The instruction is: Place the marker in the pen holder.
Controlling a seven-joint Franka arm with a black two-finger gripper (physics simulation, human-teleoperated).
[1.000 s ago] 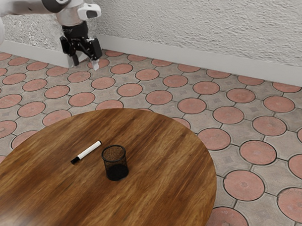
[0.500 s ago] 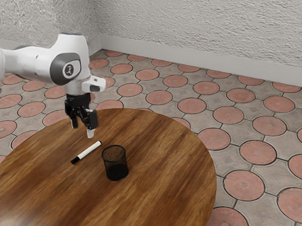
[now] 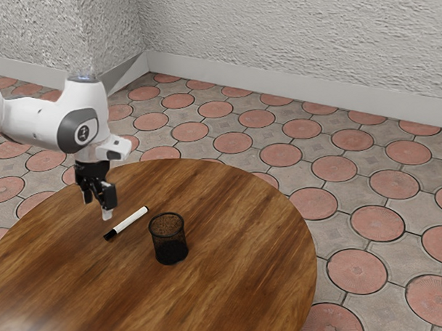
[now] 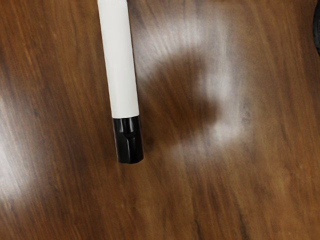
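My gripper (image 3: 97,207) hangs above the table in the exterior view, its fingers apart with nothing between them. It is just to the exterior view's left of the marker (image 3: 131,220), near the black-capped end. The white marker lies flat on the wood; in the wrist view the marker (image 4: 120,65) shows its white barrel and black cap. The black mesh pen holder (image 3: 169,251) stands upright beside the marker, towards the exterior view's right, not touching it. A dark edge of the pen holder (image 4: 317,27) appears in the wrist view.
The round wooden table (image 3: 239,275) has a curved edge, with tiled floor (image 3: 337,169) beyond it. A rough pale wall (image 3: 298,45) rises behind. Bare wood surrounds the marker and the pen holder.
My arm has come in from over the floor and down to the table, lately shifting towards the exterior view's left and lower. The marker and pen holder have stayed still.
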